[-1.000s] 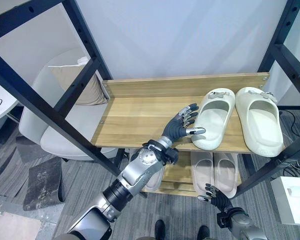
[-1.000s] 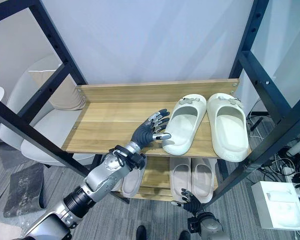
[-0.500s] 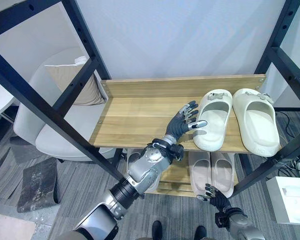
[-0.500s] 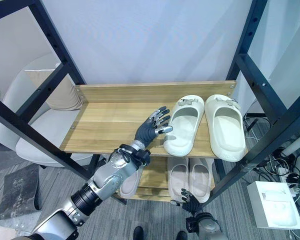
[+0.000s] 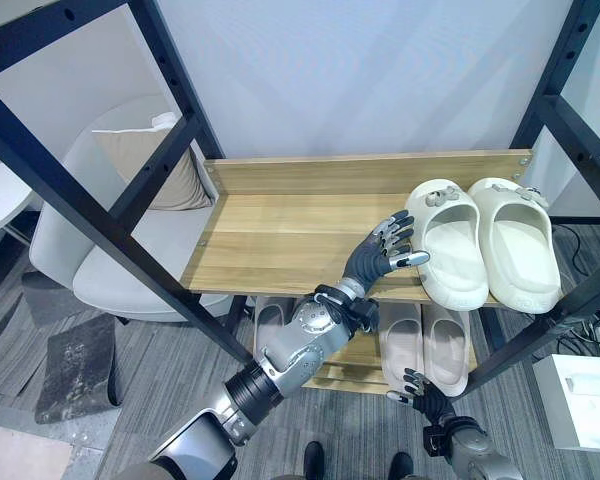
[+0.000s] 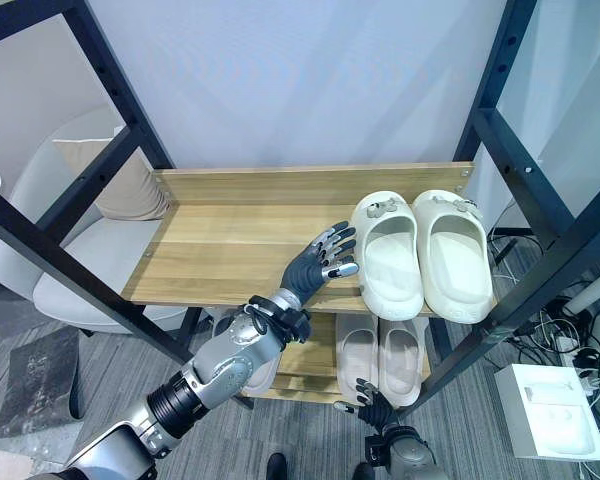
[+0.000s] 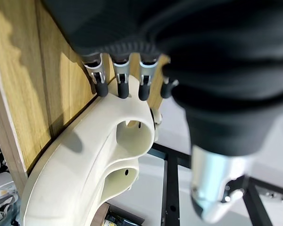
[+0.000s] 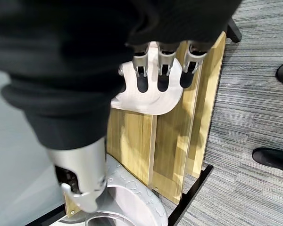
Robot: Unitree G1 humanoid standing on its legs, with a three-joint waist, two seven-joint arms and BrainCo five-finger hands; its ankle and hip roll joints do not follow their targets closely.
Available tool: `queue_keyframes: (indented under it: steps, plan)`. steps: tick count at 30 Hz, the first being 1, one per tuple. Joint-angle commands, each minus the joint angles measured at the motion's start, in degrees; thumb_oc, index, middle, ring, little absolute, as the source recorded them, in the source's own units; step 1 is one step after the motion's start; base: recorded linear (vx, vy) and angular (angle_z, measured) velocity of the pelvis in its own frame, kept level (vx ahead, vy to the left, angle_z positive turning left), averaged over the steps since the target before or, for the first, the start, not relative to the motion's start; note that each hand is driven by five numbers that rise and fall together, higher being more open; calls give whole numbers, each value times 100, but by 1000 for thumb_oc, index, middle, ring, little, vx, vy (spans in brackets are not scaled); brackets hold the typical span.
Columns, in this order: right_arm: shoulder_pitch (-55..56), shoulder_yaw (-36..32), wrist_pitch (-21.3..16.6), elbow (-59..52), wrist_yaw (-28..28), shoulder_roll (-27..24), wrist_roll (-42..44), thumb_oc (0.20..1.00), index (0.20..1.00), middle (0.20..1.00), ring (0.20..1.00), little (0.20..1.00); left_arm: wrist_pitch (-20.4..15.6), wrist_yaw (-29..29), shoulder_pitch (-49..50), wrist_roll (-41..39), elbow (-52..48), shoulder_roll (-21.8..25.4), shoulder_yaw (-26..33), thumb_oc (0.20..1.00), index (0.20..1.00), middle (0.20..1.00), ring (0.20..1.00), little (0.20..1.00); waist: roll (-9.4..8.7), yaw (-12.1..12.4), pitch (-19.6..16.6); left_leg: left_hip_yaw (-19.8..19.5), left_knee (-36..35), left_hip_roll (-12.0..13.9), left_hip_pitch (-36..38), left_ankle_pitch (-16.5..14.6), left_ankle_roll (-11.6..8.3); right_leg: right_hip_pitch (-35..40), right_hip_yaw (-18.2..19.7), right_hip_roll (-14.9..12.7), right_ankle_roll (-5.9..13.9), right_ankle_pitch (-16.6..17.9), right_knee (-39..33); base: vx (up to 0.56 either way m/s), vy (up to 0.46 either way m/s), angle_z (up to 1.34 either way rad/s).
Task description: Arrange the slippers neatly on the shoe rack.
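Two cream slippers stand side by side at the right end of the rack's top wooden shelf (image 5: 280, 240): the left one (image 5: 450, 250) and the right one (image 5: 520, 245), parallel and close together. My left hand (image 5: 375, 258) is open, its straight fingers (image 7: 122, 80) resting against the left slipper's (image 7: 85, 179) outer side. A pale pair (image 5: 425, 340) and two more slippers (image 5: 270, 325) lie on the lower shelf. My right hand (image 5: 420, 390) hangs open low in front of that shelf, its fingers (image 8: 160, 70) near a pale slipper (image 8: 146, 99).
Black frame posts (image 5: 80, 210) cross the left and right sides of the rack. A grey armchair (image 5: 110, 250) with a tan cushion stands to the left. A white box (image 5: 585, 400) sits on the floor at the right.
My left hand has pushed the left cream slipper rightward and turned it straight, so it now lies parallel beside the right one. The right hand has stayed low.
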Motion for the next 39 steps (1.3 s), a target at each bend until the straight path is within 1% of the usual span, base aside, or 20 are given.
queue_keyframes:
  steps: [1,2,10,16,26,29,32,34,35,36,37,39]
  plan:
    - [-250,23,-223,-88,-39,79,148,1000,1000,1000,1000,1000,-70,-128,-413,-48,274,-346,-149,1000,1000,1000,1000,1000,-292,18,134,-110,-44,-181,336,-439,-84,177,-115,-171,298,-308,4,0,0,0]
    - [-270,53,-251,-84,-65,96,183,1000,1000,1000,1000,1000,-80,-85,-430,87,466,-455,-200,1000,1000,1000,1000,1000,-306,11,145,-105,-44,-174,338,-434,-84,174,-122,-168,294,-305,4,0,0,0]
    - [-269,60,-377,-55,-231,148,384,1000,1000,1000,1000,1000,-211,183,-531,409,1083,-767,-223,1000,1000,1000,1000,1000,-344,-66,184,-46,-44,-166,327,-439,-81,136,-53,-155,295,-300,4,0,0,0]
    - [-226,86,-435,-66,-306,140,444,1000,1000,1000,1000,1000,-285,340,-608,600,1288,-871,-210,1000,1000,1000,1000,1000,-365,-110,193,-3,-44,-160,321,-450,-77,99,4,-145,295,-289,4,0,0,0]
    - [-203,143,-565,-123,-461,135,519,1000,1000,1000,1000,1000,-411,710,-770,1391,1668,-948,-90,1000,1000,1000,1000,1000,-391,-171,212,74,-44,-148,290,-453,-81,36,59,-136,303,-272,4,0,-3,-2]
    - [-207,200,-626,-97,-513,143,498,1000,1000,1000,1000,1000,-536,923,-895,1562,1625,-955,12,1000,1000,1000,1000,1000,-403,-173,207,77,-44,-148,302,-455,-84,44,65,-135,300,-268,4,0,0,0]
    - [-189,203,-640,-96,-525,141,480,1000,1000,1000,1000,1000,-573,985,-900,1584,1586,-897,98,1000,1000,1000,1000,1000,-410,-167,192,72,-44,-144,312,-457,-88,62,61,-133,299,-274,4,0,0,0]
    - [-193,196,-647,-67,-521,122,442,1000,1000,1000,1000,1000,-605,1035,-923,1625,1534,-801,209,1000,1000,1000,1000,1000,-411,-158,180,58,-44,-145,316,-453,-93,79,47,-136,298,-275,4,0,-3,-2]
    - [-184,186,-647,-66,-504,103,393,1000,1000,1000,1000,1000,-665,1087,-942,1608,1444,-701,354,1000,1000,1000,1000,1000,-412,-138,161,46,-44,-145,318,-447,-103,96,21,-135,303,-272,4,0,-5,-4]
    - [-184,186,-647,-66,-504,103,393,1000,1000,1000,1000,1000,-664,1087,-942,1608,1444,-701,354,1000,1000,1000,1000,1000,-412,-139,161,45,-44,-145,318,-447,-103,96,20,-135,303,-272,4,1,-6,-4]
    - [-197,176,-636,-28,-475,88,342,1000,1000,1000,1000,1000,-688,1107,-966,1625,1413,-571,512,1000,1000,1000,1000,1000,-414,-117,141,25,-44,-146,322,-443,-114,116,-9,-136,306,-273,4,0,0,0]
    - [-188,161,-625,-24,-458,81,312,1000,1000,1000,1000,1000,-697,1120,-939,1623,1392,-477,614,1000,1000,1000,1000,1000,-415,-95,130,19,-44,-146,327,-443,-119,127,-30,-139,307,-272,4,1,1,4]
